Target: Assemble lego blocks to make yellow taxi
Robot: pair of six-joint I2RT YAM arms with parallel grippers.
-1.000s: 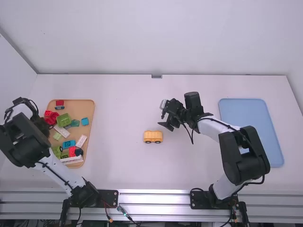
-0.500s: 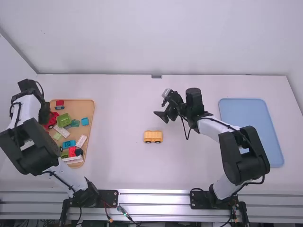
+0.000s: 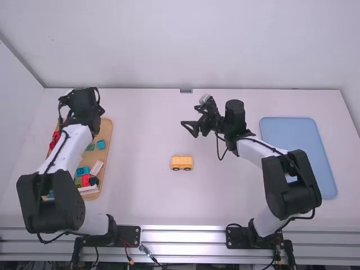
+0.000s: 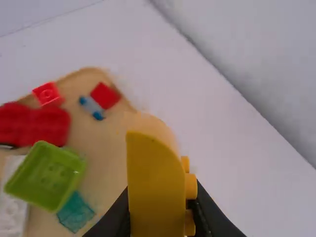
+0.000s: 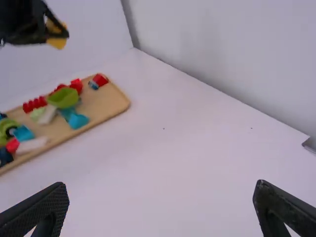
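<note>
Yellow block (image 4: 154, 185) looks too blurred to read.

Tray (image 3: 107, 129) — left; car (image 3: 181, 161) — between; second tray (image 3: 295, 143) — right

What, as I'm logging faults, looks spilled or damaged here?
Nothing stands out: the yellow wheeled lego base sits upright on the white table, coloured blocks lie inside the tan tray, the left gripper holds a curved yellow block.

Your left arm (image 3: 50, 197) and right arm (image 3: 295, 183), in the high view's left and right, pair white links (image 3: 70, 149) with bulky black joints (image 3: 235, 115) and looping black cables (image 3: 217, 149).
</note>
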